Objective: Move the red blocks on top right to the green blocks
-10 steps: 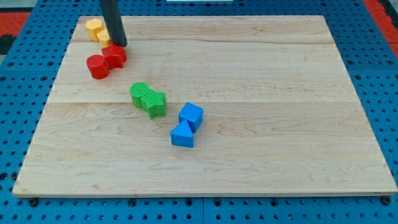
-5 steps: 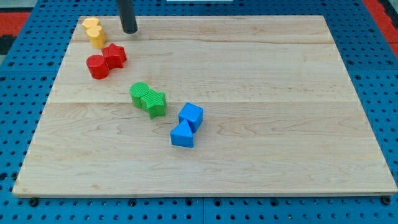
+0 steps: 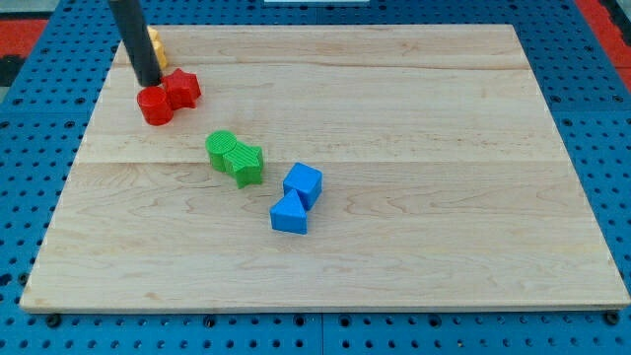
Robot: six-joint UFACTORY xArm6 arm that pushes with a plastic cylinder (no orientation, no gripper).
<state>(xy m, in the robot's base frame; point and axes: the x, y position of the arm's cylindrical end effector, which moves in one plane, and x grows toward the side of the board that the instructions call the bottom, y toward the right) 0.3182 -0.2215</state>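
My tip (image 3: 149,83) is a bare rod end with no jaws to open or close. It stands at the upper-left edge of the red cylinder (image 3: 154,106), touching it or just short of it; I cannot tell which. The red star-shaped block (image 3: 181,89) sits just to the view's right of my tip, pressed against the cylinder. Behind the rod, toward the view's top, a yellow block (image 3: 155,43) peeks out, mostly hidden, its shape unclear. Down and to the view's right lie the green rounded block (image 3: 222,148) and green star-shaped block (image 3: 246,163), touching each other. Farther the same way sit two touching blue blocks, a blue cube (image 3: 304,183) and a blue wedge-like block (image 3: 289,213), on the wooden board (image 3: 444,148).
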